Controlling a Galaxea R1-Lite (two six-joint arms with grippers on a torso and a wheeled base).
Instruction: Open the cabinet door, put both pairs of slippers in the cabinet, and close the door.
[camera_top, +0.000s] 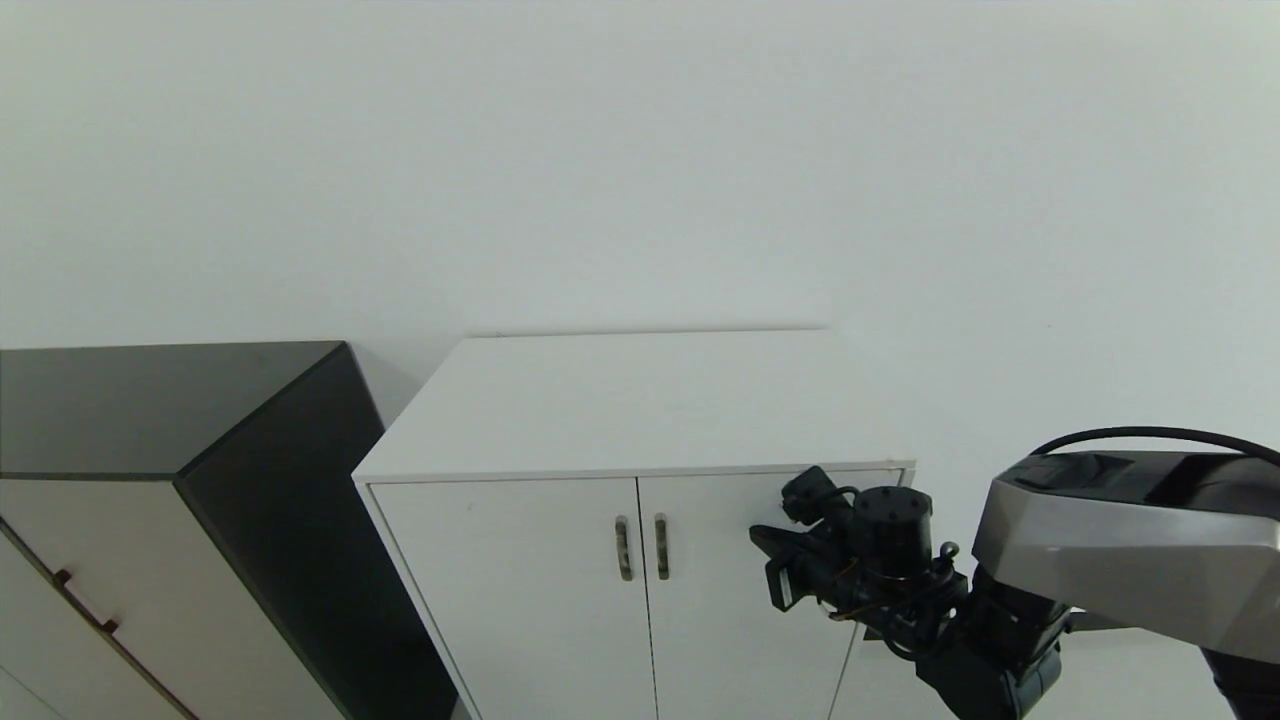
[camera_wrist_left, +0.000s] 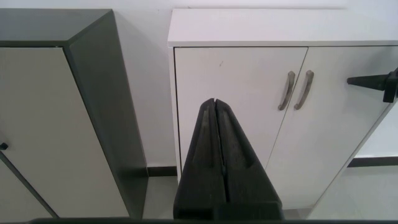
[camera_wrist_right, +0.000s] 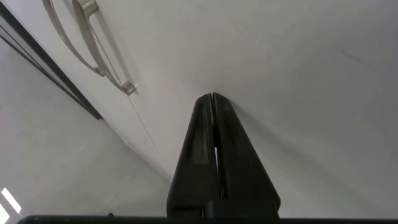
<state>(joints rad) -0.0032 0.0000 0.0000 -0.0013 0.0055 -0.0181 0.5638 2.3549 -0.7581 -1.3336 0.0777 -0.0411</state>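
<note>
The white cabinet (camera_top: 620, 400) looks smooth and matt, its handles (camera_top: 623, 548) brushed metal.

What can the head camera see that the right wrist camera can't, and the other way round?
Head view, not the wrist: the white cabinet's top, the dark cabinet beside it, and the wall behind. Right wrist view, not the head: the seam where the right gripper closes, shut, close to the right door. Both: the two handles and that door, shut.
</note>
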